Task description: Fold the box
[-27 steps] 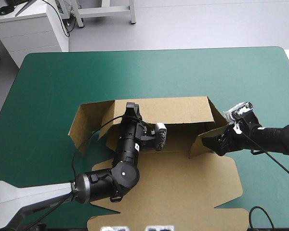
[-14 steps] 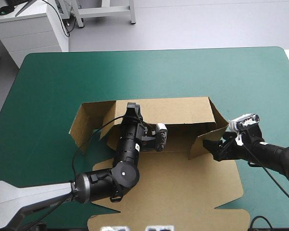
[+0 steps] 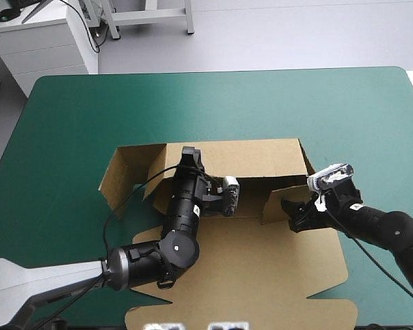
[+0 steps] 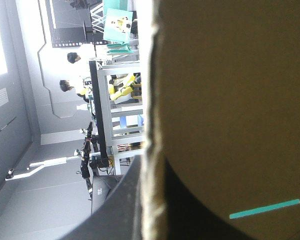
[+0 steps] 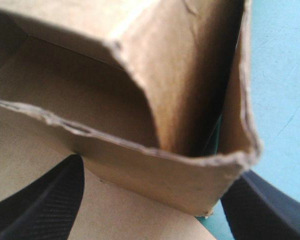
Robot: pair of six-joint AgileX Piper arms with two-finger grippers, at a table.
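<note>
The brown box (image 3: 261, 268) sits in the middle of the table (image 3: 76, 117), a bit toward 6 o'clock. It is only partly made. Its big flat lid lies on the teal-green cover on the 6 o'clock side, with cut notches along its edges. The long back wall (image 3: 255, 159) on the 12 o'clock side stands up. At 9 o'clock a side flap (image 3: 118, 177) leans outward and is not tucked in. At 3 o'clock a small flap (image 3: 278, 203) stands up and is bent toward the inside of the box. The left gripper (image 3: 190, 154) reaches over the lid to the top edge of the back wall. In its own view the rough edge of the board runs up between its two black fingers, one dark finger on each side, so it is pinching the wall. The right gripper (image 3: 291, 214) is at the 3 o'clock side, right up against the small flap. In its own view its fingers (image 5: 35, 210) are spread wide apart, and the bent corner of the flap sits between them. Past that corner you can look into the brown inside of the box.
</note>
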